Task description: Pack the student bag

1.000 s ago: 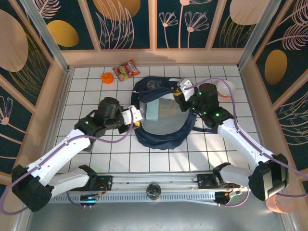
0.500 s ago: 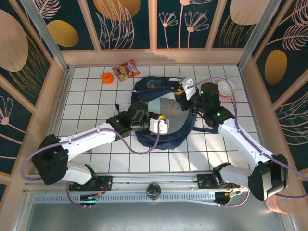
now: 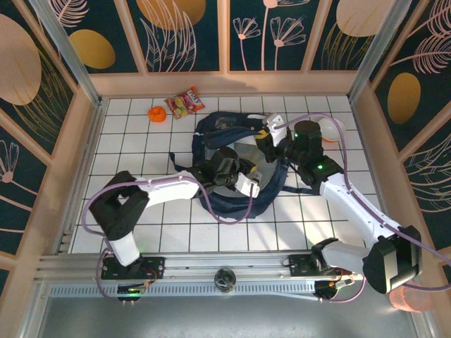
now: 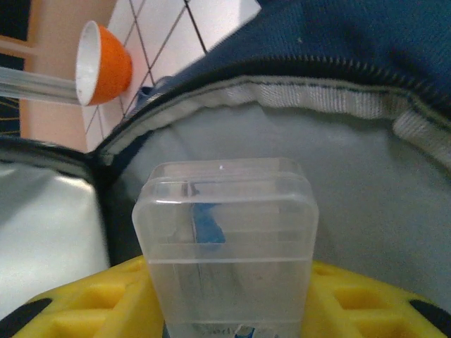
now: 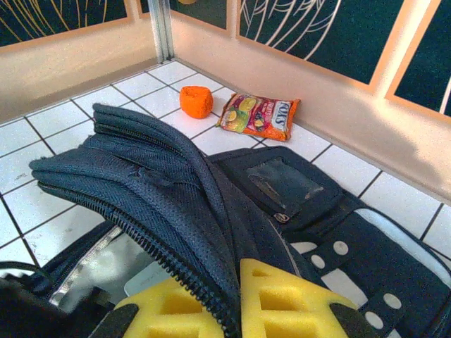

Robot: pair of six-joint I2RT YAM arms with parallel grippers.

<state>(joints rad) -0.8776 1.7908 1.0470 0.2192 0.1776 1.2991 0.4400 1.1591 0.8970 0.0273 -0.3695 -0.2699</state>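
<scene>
The student bag (image 3: 232,201), dark navy, lies open in the middle of the tiled floor, its grey lining (image 4: 366,183) showing. My left gripper (image 3: 248,184) reaches into the opening. Its yellow pads (image 4: 352,296) press both sides of a clear plastic box (image 4: 225,232) with something blue inside. My right gripper (image 3: 271,130) stands at the bag's far right rim. In the right wrist view its pads (image 5: 303,303) are shut on the raised zipper edge of the bag (image 5: 141,176), holding it up.
An orange bowl (image 3: 331,130) sits right of the bag, behind the right arm, also seen in the left wrist view (image 4: 106,63). A snack packet (image 3: 184,103) and a small orange thing (image 3: 156,113) lie near the back wall. Wooden walls enclose the floor.
My left arm swung right from beside the bag into its opening, carrying the clear box. The right gripper stayed on the bag's rim.
</scene>
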